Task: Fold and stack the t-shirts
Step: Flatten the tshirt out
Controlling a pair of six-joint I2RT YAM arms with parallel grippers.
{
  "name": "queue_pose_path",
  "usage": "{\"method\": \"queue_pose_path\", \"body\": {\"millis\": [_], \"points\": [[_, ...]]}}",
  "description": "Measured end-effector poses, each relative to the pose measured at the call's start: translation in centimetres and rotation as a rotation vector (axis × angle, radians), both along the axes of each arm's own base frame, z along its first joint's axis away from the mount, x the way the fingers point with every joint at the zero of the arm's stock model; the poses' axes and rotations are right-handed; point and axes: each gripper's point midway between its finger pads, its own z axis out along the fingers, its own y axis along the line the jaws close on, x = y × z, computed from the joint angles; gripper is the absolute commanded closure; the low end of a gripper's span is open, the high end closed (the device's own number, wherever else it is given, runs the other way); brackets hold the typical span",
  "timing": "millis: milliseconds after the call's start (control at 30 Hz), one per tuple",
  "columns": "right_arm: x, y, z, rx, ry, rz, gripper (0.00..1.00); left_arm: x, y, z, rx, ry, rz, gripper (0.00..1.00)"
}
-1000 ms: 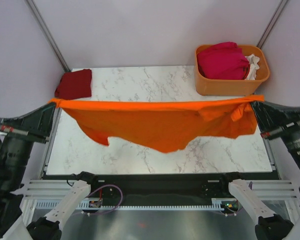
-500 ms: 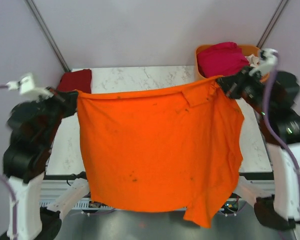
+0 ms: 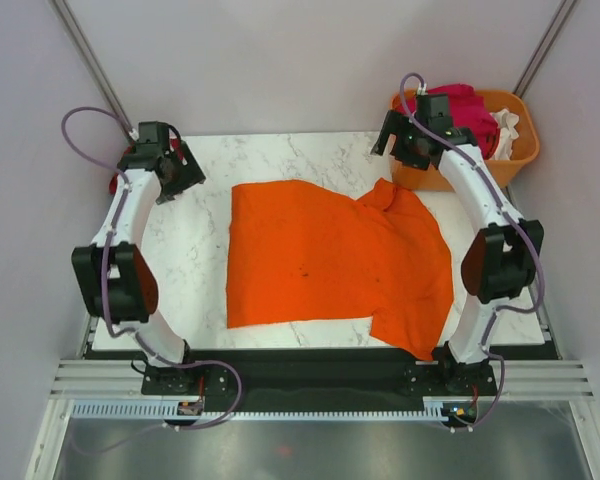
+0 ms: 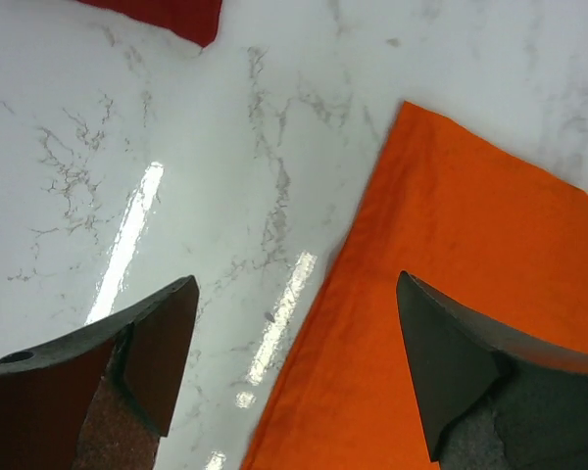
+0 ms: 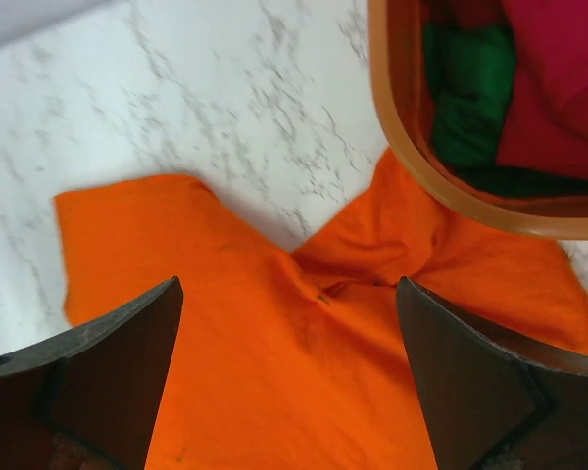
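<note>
The bright orange t-shirt [image 3: 330, 260] lies spread on the marble table [image 3: 200, 290], a sleeve bunched at its back right and its front right corner over the table's front edge. My left gripper [image 3: 175, 175] hangs open above the shirt's back left corner [image 4: 470, 294], nothing between its fingers [image 4: 296, 284]. A folded dark red t-shirt [image 4: 167, 12] lies at the back left, mostly hidden under that arm in the top view. My right gripper [image 3: 400, 145] is open over the bunched sleeve [image 5: 274, 372], and its jaws [image 5: 289, 284] are empty.
An orange plastic basket [image 3: 525, 150] stands at the back right and holds a magenta t-shirt [image 3: 470, 100] and a white one [image 3: 507, 128]. In the right wrist view the basket [image 5: 402, 147] also holds green cloth [image 5: 470, 78]. Metal rails run along the front.
The orange t-shirt was held stretched in the air between both shut grippers; now it lies on the table. Both grippers have opened, let go, and stand at the back corners.
</note>
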Motion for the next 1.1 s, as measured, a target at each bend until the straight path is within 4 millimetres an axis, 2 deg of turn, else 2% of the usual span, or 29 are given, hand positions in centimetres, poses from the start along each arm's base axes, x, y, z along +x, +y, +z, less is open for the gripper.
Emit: {"method": "queue_pose_path", "body": {"millis": [100, 167, 200, 267, 333, 367, 433, 500, 567, 600, 667, 733, 900, 1000, 1100], "points": [[-1.4, -0.3, 6.3, 0.003, -0.157, 0.007, 0.02, -1.3, -0.9, 6.0, -0.006, -0.164, -0.024, 0.11], [-2.9, -0.6, 9.5, 0.007, -0.249, 0.006, 0.02, -2.9, -1.6, 9.3, -0.007, -0.267, -0.041, 0.11], [-4.0, -0.8, 10.5, 0.007, -0.282, 0.003, 0.02, -3.9, -2.0, 10.4, -0.01, -0.301, -0.053, 0.24], [-5.6, -1.1, 10.8, 0.007, -0.318, 0.003, 0.02, -5.7, -3.4, 11.1, -0.023, -0.344, -0.089, 0.23], [-6.5, -1.2, 8.7, 0.002, -0.29, 0.006, 0.02, -7.4, -5.6, 9.6, -0.056, -0.339, -0.151, 0.2], [-6.7, -1.3, 6.9, -0.003, -0.261, 0.008, 0.02, -7.9, -6.5, 8.5, -0.074, -0.326, -0.175, 0.2], [-7.4, -1.2, 2.1, -0.018, -0.165, 0.014, 0.02, -9.0, -7.9, 4.5, -0.116, -0.238, -0.213, 0.2], [-9.1, -1.3, -3.2, -0.036, -0.046, 0.019, 0.02, -9.9, -8.4, -0.2, -0.139, -0.111, -0.212, 0.21], [-11.1, -1.4, -6.6, -0.051, 0.049, 0.027, 0.02, -10.4, -8.6, -4.0, -0.149, 0.004, -0.206, 0.23], [-11.6, -1.4, -7.2, -0.053, 0.071, 0.03, 0.02, -10.3, -8.7, -5.2, -0.153, 0.037, -0.206, 0.27], [-11.6, -1.2, -7.2, -0.05, 0.065, 0.037, 0.02, -10.1, -9.2, -7.2, -0.17, 0.092, -0.209, 0.29], [-11.3, -1.0, -6.6, -0.046, 0.039, 0.042, 0.02, -9.9, -9.8, -8.2, -0.184, 0.112, -0.215, 0.3], [-10.8, -0.9, -5.8, -0.041, 0.004, 0.043, 0.02, -9.6, -12.9, -8.6, -0.189, 0.097, -0.269, 0.24], [-10.9, -0.8, -5.8, -0.041, 0.002, 0.052, 0.02, -10.7, -14.1, -9.2, -0.146, 0.119, -0.266, 0.24], [-11.0, -0.8, -5.3, -0.041, -0.01, 0.061, 0.02, -12.7, -13.1, -9.9, -0.104, 0.135, -0.216, 0.26]]}}
